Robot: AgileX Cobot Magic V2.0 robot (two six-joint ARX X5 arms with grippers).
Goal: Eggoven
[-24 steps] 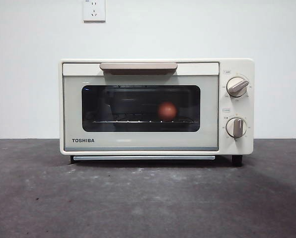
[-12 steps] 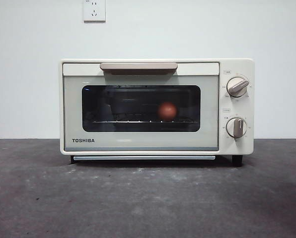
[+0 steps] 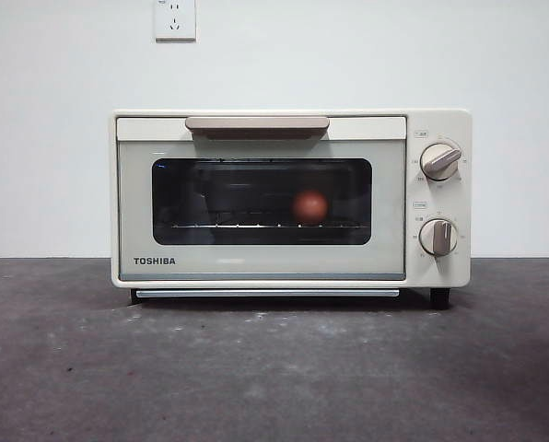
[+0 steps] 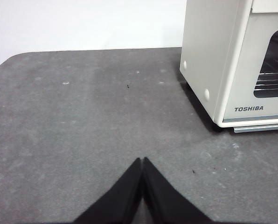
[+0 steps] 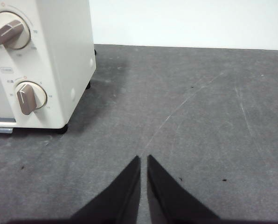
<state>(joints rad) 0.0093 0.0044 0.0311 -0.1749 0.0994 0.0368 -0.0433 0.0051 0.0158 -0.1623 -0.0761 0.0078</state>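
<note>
Dark grey tabletop (image 3: 274,368) carries the cream boxy TOSHIBA oven (image 3: 256,267), door closed, small reddish-brown egg (image 3: 309,206) on its rack, liable to roll if jolted. Left tool (image 4: 142,161) and right tool (image 5: 143,158) are pressed together, empty.

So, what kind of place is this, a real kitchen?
Probably a test bench, not a kitchen: the toaster oven stands alone on a grey table before a bare white wall with one socket. An egg sits inside.

The toaster oven (image 3: 290,198) has a smooth cream body with a soft shine, and its door window is dark glossy glass. The egg (image 3: 309,205) behind it looks smooth. The table (image 3: 274,368) is grey, matt and slightly rough. Both grippers look matt black.
</note>
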